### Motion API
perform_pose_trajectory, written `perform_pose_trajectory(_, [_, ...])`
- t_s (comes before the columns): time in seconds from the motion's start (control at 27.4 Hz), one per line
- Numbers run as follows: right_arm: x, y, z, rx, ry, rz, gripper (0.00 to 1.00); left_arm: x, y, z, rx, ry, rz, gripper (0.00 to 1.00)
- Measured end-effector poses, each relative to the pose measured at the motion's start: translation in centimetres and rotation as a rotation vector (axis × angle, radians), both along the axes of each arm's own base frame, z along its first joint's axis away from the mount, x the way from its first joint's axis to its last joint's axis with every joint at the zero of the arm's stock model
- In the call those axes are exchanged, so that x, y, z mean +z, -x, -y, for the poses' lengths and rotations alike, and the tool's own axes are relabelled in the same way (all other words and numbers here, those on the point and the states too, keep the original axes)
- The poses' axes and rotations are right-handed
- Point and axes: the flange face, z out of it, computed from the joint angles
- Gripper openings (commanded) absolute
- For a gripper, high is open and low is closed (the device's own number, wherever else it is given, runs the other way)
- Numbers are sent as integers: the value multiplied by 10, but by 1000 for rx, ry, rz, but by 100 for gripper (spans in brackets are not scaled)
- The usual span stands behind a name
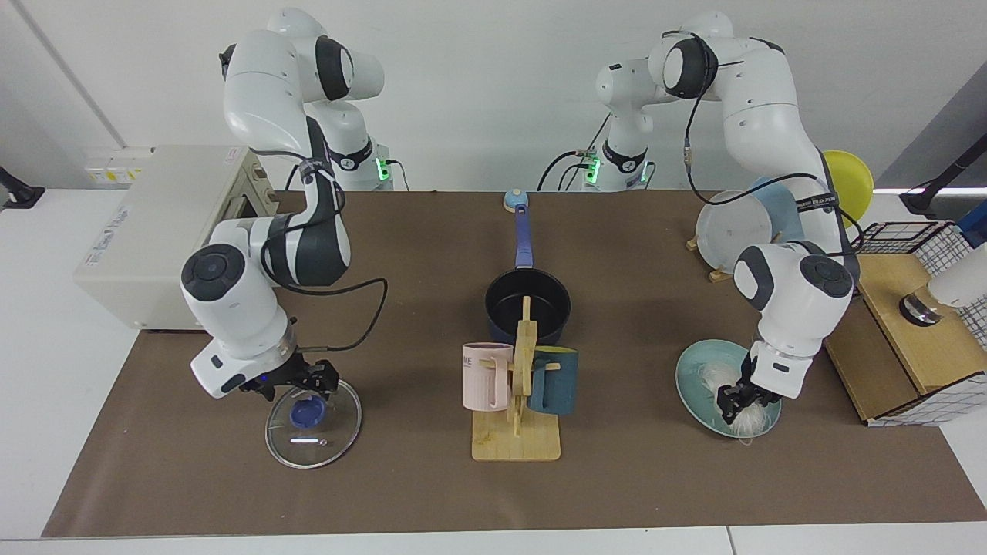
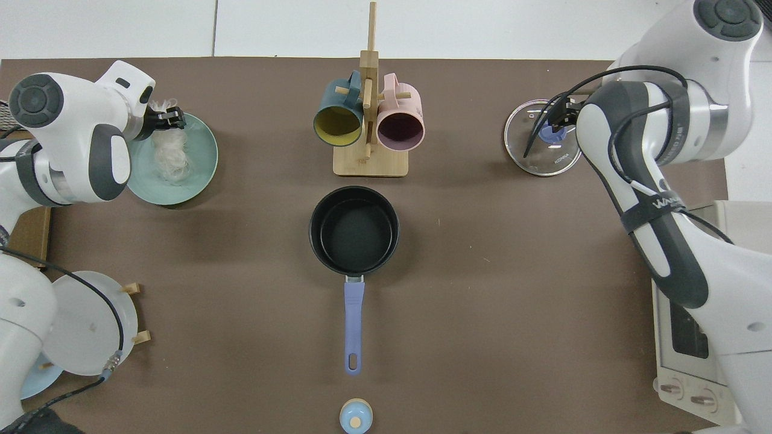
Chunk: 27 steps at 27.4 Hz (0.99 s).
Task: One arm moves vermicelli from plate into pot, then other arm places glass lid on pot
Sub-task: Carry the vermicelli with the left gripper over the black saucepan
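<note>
The vermicelli (image 1: 715, 376) (image 2: 170, 154) lies as a white bundle on the light teal plate (image 1: 694, 381) (image 2: 202, 160). My left gripper (image 1: 738, 401) (image 2: 173, 117) is down in the strands at the plate's outer edge, half open and closing. In the table's middle the dark navy pot (image 1: 528, 307) (image 2: 354, 229) stands with nothing in it, its blue handle pointing toward the arm bases. The glass lid (image 1: 324, 439) (image 2: 540, 150) rests flat on the mat. Just above its blue knob (image 1: 307, 415) hovers my right gripper (image 1: 312, 379) (image 2: 558, 116), open.
A wooden mug rack (image 1: 515, 443) (image 2: 369, 166) with a pink and a dark teal mug stands just in front of the pot. A toaster oven (image 1: 146, 247), a rack of plates (image 1: 732, 227), a wooden box (image 1: 910, 347) and a small blue knob (image 1: 515, 200) line the edges.
</note>
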Motion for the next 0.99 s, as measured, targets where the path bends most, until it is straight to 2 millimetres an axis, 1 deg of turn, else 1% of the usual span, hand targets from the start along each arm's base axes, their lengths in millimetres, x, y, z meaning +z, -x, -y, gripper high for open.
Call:
perform_pose_trajectory(0.04, [-9,-3,0,0,0,3,99,7,0,4,-6,4,-12,0])
perform_pose_trajectory(0.11, [-23,-7,0,0,-1,8,99,27,2,17,-20,13,-31,0])
perform_pose_trajectory(0.22, [-32,-11,1,-1,0,14,99,61,9,31,-36,17,-57,0])
perform_pose_trajectory(0.29, [-34,-12,1,-1,-1,15,99,83,17,38,-43,15,-74,0])
perform_pose_trajectory(0.48, [-32,-13,-2,2,-3,20,99,134,36,58,-43,17,-92,0])
perform_pose_trajectory(0.55, [-31,-13,-2,3,-4,21,99,152,44,72,-30,25,-96,0])
perform_pose_trajectory(0.62, [-31,-13,-2,3,-4,21,99,167,53,91,-17,39,-106,0])
perform_pose_trajectory(0.69, [-32,-13,-3,4,-4,21,99,175,62,116,0,58,-122,0])
perform_pose_trajectory(0.77, [-32,-13,-2,11,-4,20,99,178,69,140,14,78,-134,0])
perform_pose_trajectory(0.91, [-37,-13,1,33,-1,12,99,173,85,189,26,112,-168,0])
perform_pose_trajectory(0.99, [-40,-13,3,43,0,9,99,167,93,208,28,120,-188,0])
